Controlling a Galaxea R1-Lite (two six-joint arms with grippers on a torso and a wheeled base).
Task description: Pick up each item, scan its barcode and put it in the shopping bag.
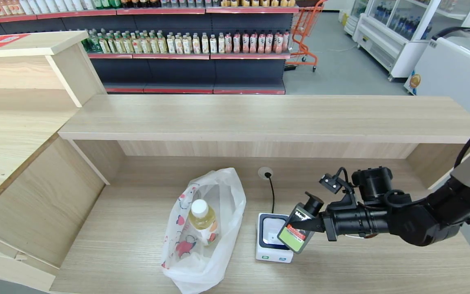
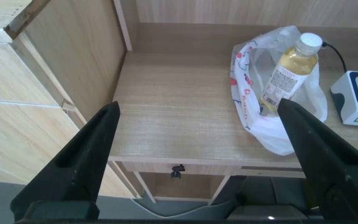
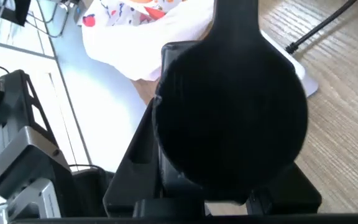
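Progress: one drink bottle (image 1: 202, 216) already sits inside the shopping bag (image 1: 227, 196). A second item, a small black-capped bottle (image 1: 294, 239), appears to be at the scanning step.
Left to do: judging by this, the scan must register and the small bottle must then go into the bag.
Right fingers: the right gripper (image 1: 302, 224) pinches the small bottle just under its cap and holds it tilted.
Item relative to right fingers: the scanner (image 1: 273, 256) stands just below and beside the fingers. The bag lies on the desk (image 1: 116, 245) beyond the scanner.
Barcode side: cannot be told.
Left fingers: the left gripper (image 2: 199, 106) is spread wide and holds nothing.
Bag relative to left fingers: ahead of them, nearer the one on the scanner's side.
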